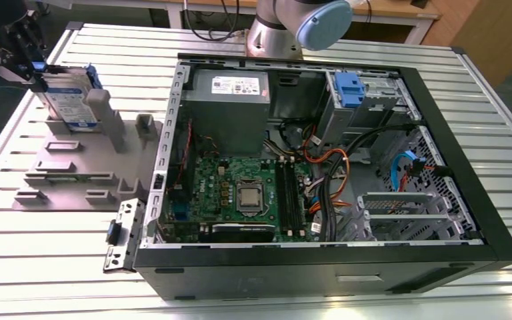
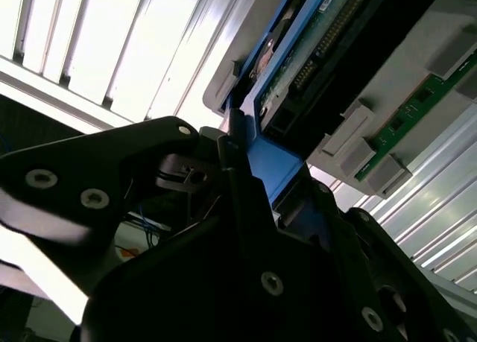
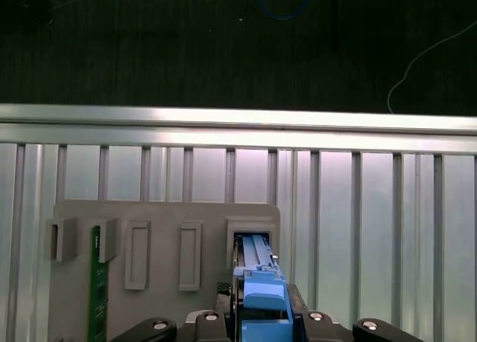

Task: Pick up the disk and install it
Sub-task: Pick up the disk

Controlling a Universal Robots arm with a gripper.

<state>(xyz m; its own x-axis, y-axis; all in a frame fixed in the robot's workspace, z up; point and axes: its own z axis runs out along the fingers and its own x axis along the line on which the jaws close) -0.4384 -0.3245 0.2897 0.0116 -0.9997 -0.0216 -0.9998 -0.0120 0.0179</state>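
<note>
1. the gripper sits in the upper left of the exterior view, at the top end of the disk. its jaws look closed together on the disk's blue end tab, with a black finger pressed against the tab's side.
2. the disk stands on edge in a slot of the grey holder plate, which lies on the slatted table in the left part of the exterior view, right beside the open computer case. it seems seated in the slot, not yet lifted.
3. standing upright puts the tab uppermost, which i judge is why the grip is taken from above.
4. gripping the tab keeps the fingers off the label and the board side, and probably leaves the side rails free.
5. the disk looks flat, rectangular and silver-grey. it has a white-and-blue label on the face towards the exterior camera and blue rails along its edges. the second wrist view shows its green circuit board beside a black connector.
</note>
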